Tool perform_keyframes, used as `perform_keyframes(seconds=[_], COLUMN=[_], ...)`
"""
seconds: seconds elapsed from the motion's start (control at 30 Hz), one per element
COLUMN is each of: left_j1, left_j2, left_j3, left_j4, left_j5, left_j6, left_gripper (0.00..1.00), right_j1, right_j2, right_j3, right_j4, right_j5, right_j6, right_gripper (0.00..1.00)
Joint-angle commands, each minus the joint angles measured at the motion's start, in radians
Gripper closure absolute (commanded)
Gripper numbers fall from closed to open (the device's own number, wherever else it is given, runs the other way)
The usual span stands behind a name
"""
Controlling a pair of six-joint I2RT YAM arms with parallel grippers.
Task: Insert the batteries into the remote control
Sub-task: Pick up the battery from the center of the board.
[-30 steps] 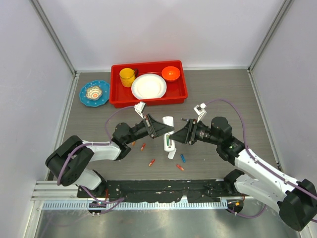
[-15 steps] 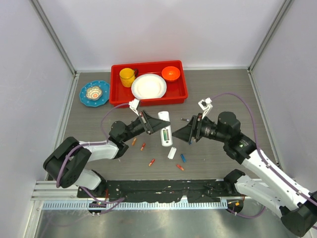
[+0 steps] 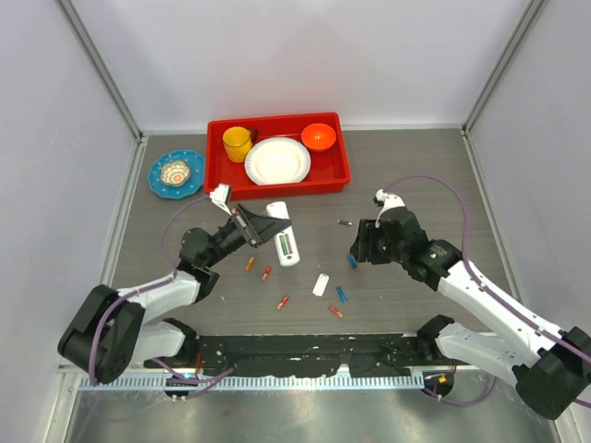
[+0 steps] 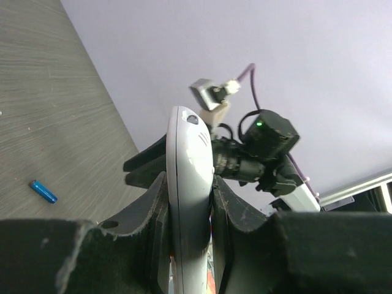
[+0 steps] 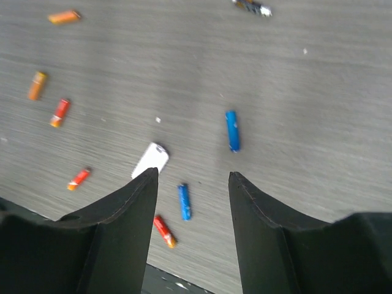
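The slim, smooth white remote control [image 4: 187,165] is clamped in the left gripper [image 3: 265,233]; the right gripper [image 5: 193,177] is shown parted and empty only by its wrist view.

A red tray [image 3: 331,171] sits at the gray bench's [image 3: 416,166] far edge, holding a yellow cup [image 3: 237,143], a white plate [image 3: 277,161] and an orange bowl [image 3: 318,137]. A blue dish [image 3: 189,187] lies just left of it. A small white cover [image 3: 320,284] lies mid-bench.

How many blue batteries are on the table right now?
2. One blue cylindrical battery lies just ahead of the right tool; the other blue battery, beside the small white rectangular cover. More could be hidden under the arms.
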Motion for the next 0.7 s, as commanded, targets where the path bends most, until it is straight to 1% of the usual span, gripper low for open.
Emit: perform_keyframes(seconds=[0.0, 0.03, 0.13, 0.17, 0.2, 0.23, 0.27, 0.3, 0.33, 0.4, 0.43, 0.47, 0.5, 0.53, 0.67], left_j1=[0.044, 0.053, 0.080, 0.083, 0.083, 0.084, 0.084, 0.084, 0.084, 0.084, 0.084, 0.084, 0.084, 0.086, 0.086], left_j2=[-0.102, -0.132, -0.185, -0.220, -0.234, -0.249, -0.277, -0.288, -0.300, -0.329, -0.337, -0.346, -0.363, -0.370, -0.401], left_j3=[-0.032, -0.043, -0.073, -0.081, -0.092, -0.096, -0.100, -0.104, -0.106, -0.112, -0.113, -0.115, -0.118, -0.121, -0.135], left_j4=[-0.076, -0.091, -0.166, -0.181, -0.200, -0.235, -0.247, -0.258, -0.275, -0.287, -0.303, -0.312, -0.320, -0.332, -0.347], left_j5=[0.058, 0.069, 0.083, 0.083, 0.075, 0.071, 0.071, 0.069, 0.071, 0.071, 0.074, 0.072, 0.074, 0.075, 0.078], left_j6=[-0.015, -0.017, -0.011, 0.003, 0.009, 0.014, 0.021, 0.029, 0.031, 0.035, 0.038, 0.040, 0.043, 0.044, 0.047], left_gripper=[1.00, 1.00, 1.00, 1.00, 1.00, 1.00, 1.00, 1.00, 1.00, 1.00, 1.00, 1.00, 1.00, 1.00, 1.00], right_j1=[0.048, 0.077, 0.106, 0.110, 0.111, 0.110, 0.108, 0.106, 0.106, 0.091, 0.073, 0.055, 0.025, 0.022, 0.019], right_j2=[0.021, 0.031, 0.094, 0.116, 0.172, 0.200, 0.234, 0.292, 0.326, 0.372, 0.419, 0.436, 0.462, 0.511, 0.650], right_j3=[-0.001, 0.003, 0.029, 0.045, 0.054, 0.069, 0.098, 0.112, 0.126, 0.146, 0.146, 0.151, 0.157, 0.163, 0.244], right_j4=[-0.040, -0.043, -0.037, -0.030, -0.014, -0.006, 0.000, 0.025, 0.037, 0.107, 0.141, 0.198, 0.219, 0.241, 0.266], right_j5=[0.147, 0.167, 0.240, 0.259, 0.277, 0.341, 0.369, 0.403, 0.457, 0.512, 0.512, 0.438, 0.407, 0.388, 0.350], right_j6=[-0.053, -0.056, -0.076, -0.079, -0.082, -0.087, -0.092, -0.096, -0.099, -0.122, -0.131, -0.145, -0.145, -0.145, -0.144], right_gripper=[0.45, 0.45, 0.45, 0.45, 0.45, 0.45, 0.45, 0.45, 0.44, 0.44, 0.43, 0.42, 0.42, 0.41, 0.35])
